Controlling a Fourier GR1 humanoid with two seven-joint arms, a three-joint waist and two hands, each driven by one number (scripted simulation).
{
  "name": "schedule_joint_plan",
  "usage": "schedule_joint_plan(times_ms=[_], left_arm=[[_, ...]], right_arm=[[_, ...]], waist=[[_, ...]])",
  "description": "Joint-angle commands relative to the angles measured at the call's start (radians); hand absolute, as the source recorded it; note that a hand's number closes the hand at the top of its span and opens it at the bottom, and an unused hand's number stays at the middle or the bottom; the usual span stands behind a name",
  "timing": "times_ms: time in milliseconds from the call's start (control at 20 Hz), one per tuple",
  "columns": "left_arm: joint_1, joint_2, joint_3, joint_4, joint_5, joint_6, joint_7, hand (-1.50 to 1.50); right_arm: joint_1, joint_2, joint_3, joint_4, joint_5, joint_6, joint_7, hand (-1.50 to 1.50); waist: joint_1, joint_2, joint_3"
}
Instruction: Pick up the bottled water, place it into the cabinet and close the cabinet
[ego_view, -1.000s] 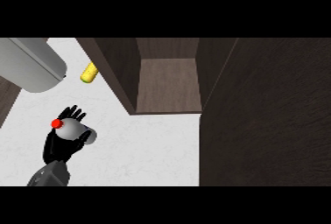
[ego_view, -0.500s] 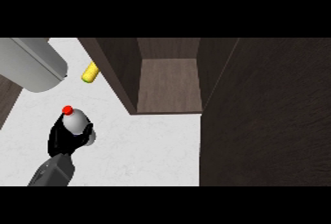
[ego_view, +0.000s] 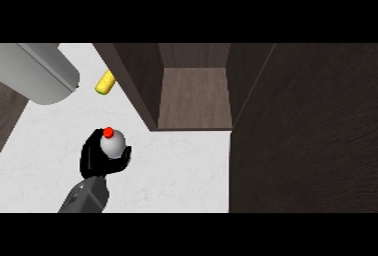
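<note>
Left hand (ego_view: 102, 159) is curled around the bottled water (ego_view: 113, 144), below the open cabinet (ego_view: 193, 95), corn cob (ego_view: 105, 83) beyond.

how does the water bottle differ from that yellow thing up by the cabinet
The bottle is pale grey with a red cap; the yellow thing is one colour throughout. The bottle sits in the left hand, whose fingers curl round it; the yellow thing lies untouched on the counter. The bottle is lower in view, below the open cabinet; the yellow thing lies farther back, beside the cabinet's left wall. Both are left of the cabinet opening.
</note>
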Motion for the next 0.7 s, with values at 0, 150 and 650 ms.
schedule_joint_plan(times_ms=[0, 150, 650], left_arm=[[0.08, -0.044, -0.056, -0.108, 0.0, -0.002, -0.006, 1.5], [0.065, -0.045, -0.162, -0.164, 0.053, 0.03, 0.022, 1.5], [0.162, -0.046, -0.539, -0.607, 0.214, 0.285, 0.24, 1.5]], right_arm=[[0.069, 0.008, -0.028, -0.15, -0.101, 0.018, 0.027, -1.5], [0.003, 0.004, -0.026, -0.127, -0.087, -0.016, 0.049, -1.5], [0.011, 0.003, -0.016, -0.108, -0.062, -0.007, 0.034, -1.5]], waist=[[0.008, -0.005, 0.001], [0.014, -0.004, 0.001], [0.013, -0.01, 0.001]])
